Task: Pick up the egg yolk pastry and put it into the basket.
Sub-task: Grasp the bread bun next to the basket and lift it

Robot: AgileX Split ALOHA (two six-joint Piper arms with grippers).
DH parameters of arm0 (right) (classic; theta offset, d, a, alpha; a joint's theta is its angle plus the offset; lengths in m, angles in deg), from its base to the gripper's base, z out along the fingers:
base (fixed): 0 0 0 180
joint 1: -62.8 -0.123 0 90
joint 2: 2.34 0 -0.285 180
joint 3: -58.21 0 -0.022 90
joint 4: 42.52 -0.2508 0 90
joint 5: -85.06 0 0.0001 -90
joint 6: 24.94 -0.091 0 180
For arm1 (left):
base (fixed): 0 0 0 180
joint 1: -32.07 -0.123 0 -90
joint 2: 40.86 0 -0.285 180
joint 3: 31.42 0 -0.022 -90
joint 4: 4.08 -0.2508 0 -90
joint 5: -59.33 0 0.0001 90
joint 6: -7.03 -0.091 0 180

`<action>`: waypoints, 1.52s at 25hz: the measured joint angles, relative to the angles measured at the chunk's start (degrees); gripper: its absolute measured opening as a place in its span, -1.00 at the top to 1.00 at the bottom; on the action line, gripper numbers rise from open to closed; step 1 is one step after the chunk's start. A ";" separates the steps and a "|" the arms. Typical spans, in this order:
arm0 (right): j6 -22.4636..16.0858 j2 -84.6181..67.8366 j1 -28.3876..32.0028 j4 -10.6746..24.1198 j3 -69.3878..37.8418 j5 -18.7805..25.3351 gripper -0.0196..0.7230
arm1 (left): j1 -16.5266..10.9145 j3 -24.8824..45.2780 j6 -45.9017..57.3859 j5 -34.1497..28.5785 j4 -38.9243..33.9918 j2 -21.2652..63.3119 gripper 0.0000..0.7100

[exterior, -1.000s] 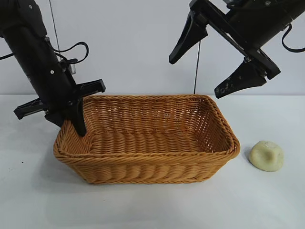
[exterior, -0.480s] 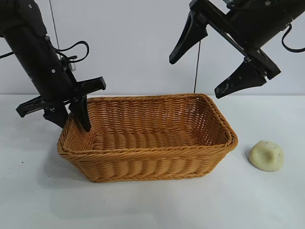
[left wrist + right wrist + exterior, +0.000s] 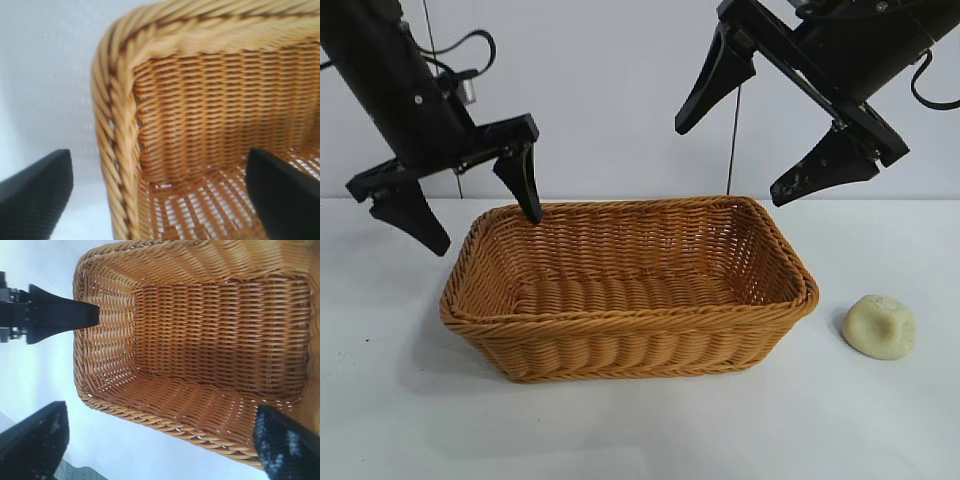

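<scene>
The egg yolk pastry (image 3: 879, 326), a pale cream dome with a dimpled top, lies on the white table to the right of the basket (image 3: 620, 318). The basket is orange-tan wicker and empty; it also shows in the left wrist view (image 3: 120, 150) and the right wrist view (image 3: 200, 425). My left gripper (image 3: 485, 232) is open, raised just above the basket's left rim, one finger outside and one over the inside. My right gripper (image 3: 730, 165) is open and empty, high above the basket's right end. The pastry shows in neither wrist view.
The white table (image 3: 410, 400) runs out in front of and on both sides of the basket. A thin cable (image 3: 733, 140) hangs behind the basket against the pale back wall. The left gripper's finger (image 3: 55, 315) shows in the right wrist view by the basket's end.
My left gripper has let go of the basket's left rim and risen above it. The basket has shifted slightly and settled flat. The right arm and the pastry have not moved.
</scene>
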 joint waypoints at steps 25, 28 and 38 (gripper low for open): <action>-0.16 0.00 0.00 0.00 0.00 0.00 -0.92 | -11.90 -8.91 -1.72 -14.20 -17.72 1.62 -0.95; -0.16 0.00 0.00 0.00 0.00 0.00 -0.92 | -11.90 -8.71 -1.88 -14.22 -16.81 2.32 -0.95; -0.16 0.00 0.00 0.06 0.00 0.05 -0.92 | -11.90 -3.65 -3.37 -14.35 -14.55 14.81 -0.95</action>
